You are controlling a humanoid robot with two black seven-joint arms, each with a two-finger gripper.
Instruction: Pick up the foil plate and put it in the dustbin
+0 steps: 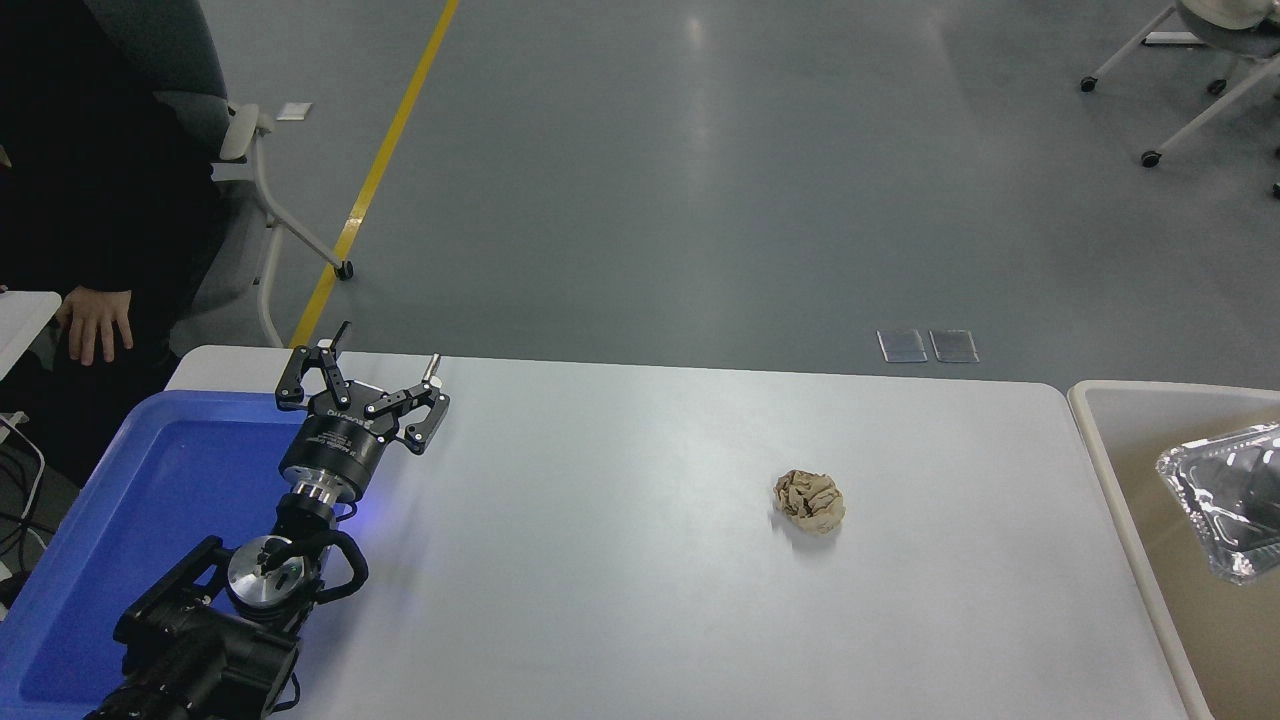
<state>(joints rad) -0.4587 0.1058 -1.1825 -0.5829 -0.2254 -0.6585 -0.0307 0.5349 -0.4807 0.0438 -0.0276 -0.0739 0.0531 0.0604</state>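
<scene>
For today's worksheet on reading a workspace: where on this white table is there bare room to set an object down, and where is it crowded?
The widest bare stretch lies between the left gripper and the crumpled paper ball. Another strip runs from the ball to the dustbin, where the foil plate shows. The white table is also bare along its near edge. The left side is crowded by the blue tray and parked arm.
</scene>
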